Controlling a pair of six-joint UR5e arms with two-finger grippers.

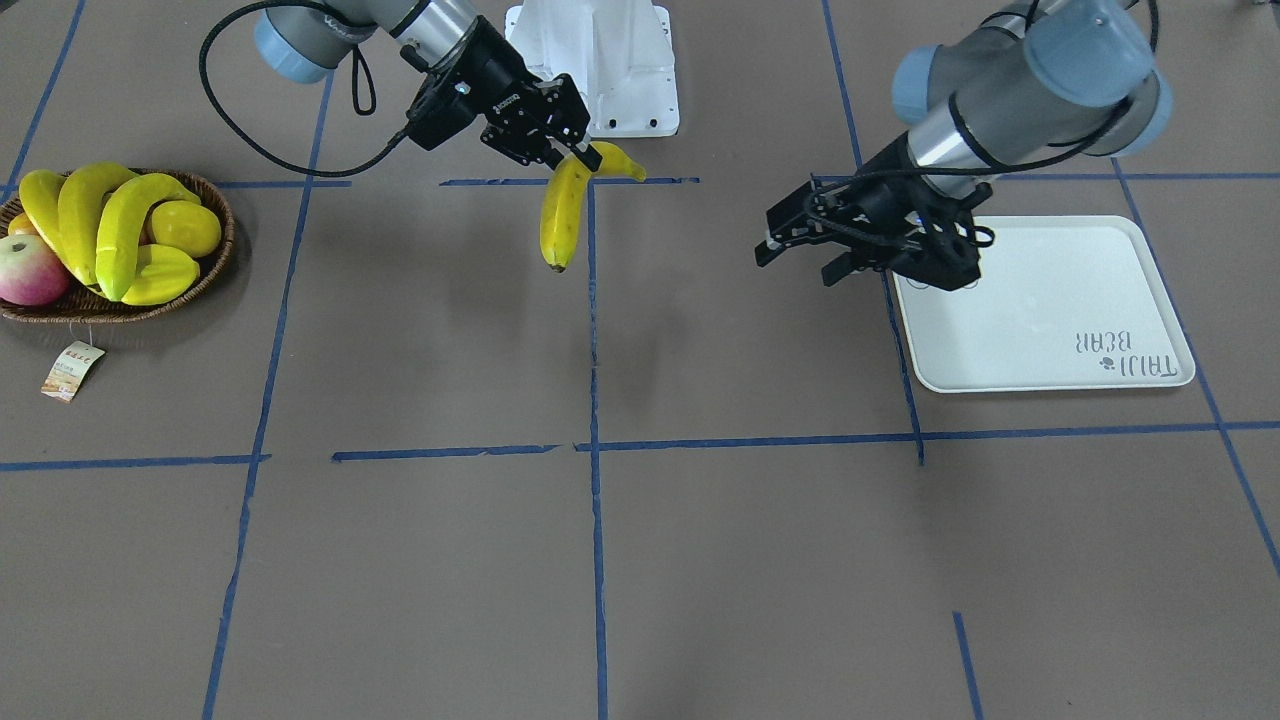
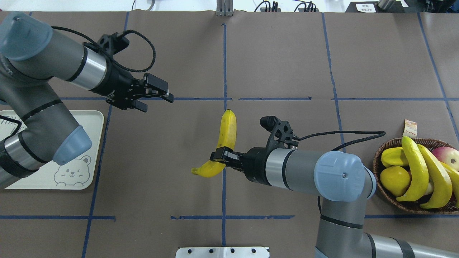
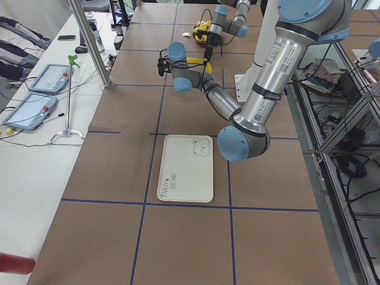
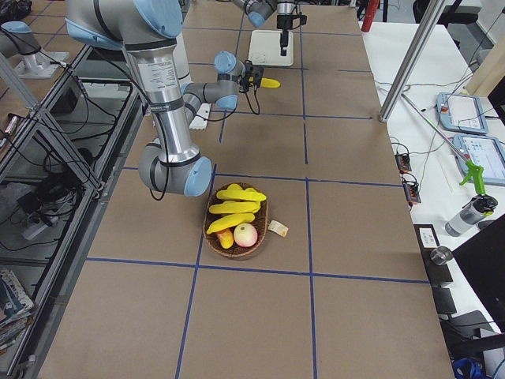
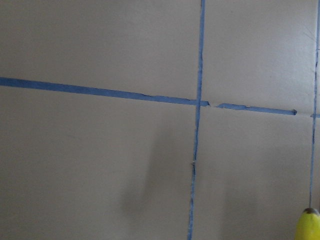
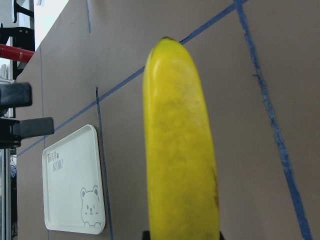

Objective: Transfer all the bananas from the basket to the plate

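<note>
right pincer [image 2: 217,157] clamps one banana [image 2: 228,129] in mid-air while left pincer [image 2: 159,103] hangs spread apart

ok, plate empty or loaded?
Empty: the plate shows only bare cream surface and its print. The one banana out of the basket hangs in the right gripper over mid-table.

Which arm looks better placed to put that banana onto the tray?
Left, probably: the left gripper is open near the tray, pointing at the banana. The right gripper holds the banana at mid-table, away from the tray.
</note>
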